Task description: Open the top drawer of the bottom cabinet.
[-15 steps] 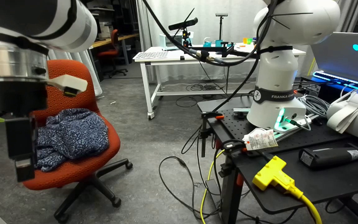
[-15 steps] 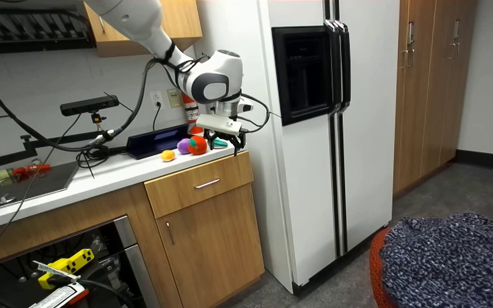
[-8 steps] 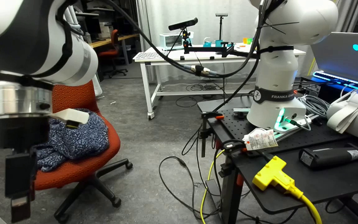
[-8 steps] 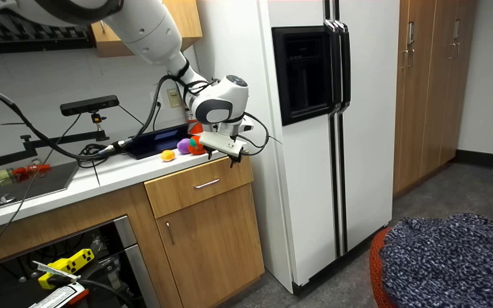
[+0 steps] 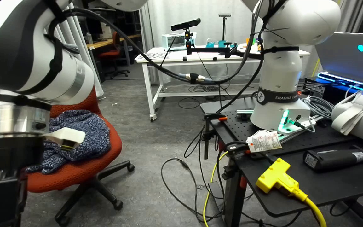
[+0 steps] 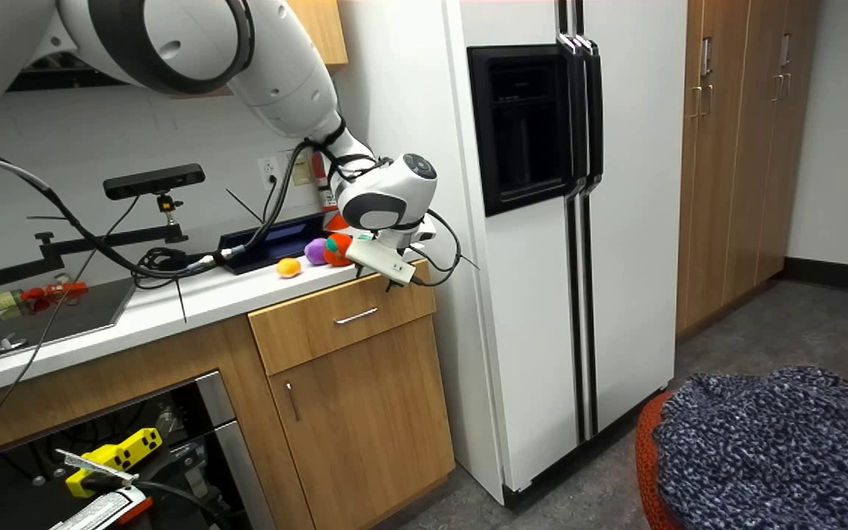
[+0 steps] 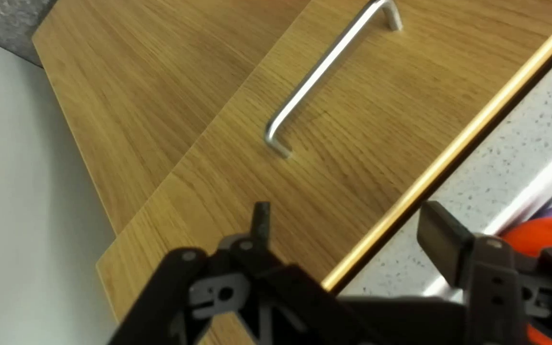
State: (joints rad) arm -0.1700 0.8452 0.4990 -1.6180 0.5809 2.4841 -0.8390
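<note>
The top drawer (image 6: 302,331) is shut under the counter, with a wood front and its inside hidden. Its silver bar handle (image 6: 356,316) also shows in the wrist view (image 7: 321,72), where the drawer front (image 7: 376,120) fills the middle. My gripper (image 7: 344,205) is open with nothing between its fingers. One finger (image 7: 260,220) is over the drawer front and the other finger (image 7: 443,235) is over the counter side. The handle lies ahead of the fingers and apart from them. In an exterior view a pale plate on the wrist hides most of the gripper.
A white refrigerator (image 6: 527,294) stands right beside the cabinet. Purple (image 6: 316,252), red (image 6: 337,250) and orange (image 6: 288,268) round items sit on the counter (image 6: 203,298). A lower cabinet door (image 6: 365,412) is under the drawer. A red chair (image 5: 112,148) holds a dark knitted cloth (image 5: 83,138).
The arm has reached down and forward, and the gripper has dropped from above the counter's edge to in front of the drawer's right part, tilting as it went. The drawer has not moved.
</note>
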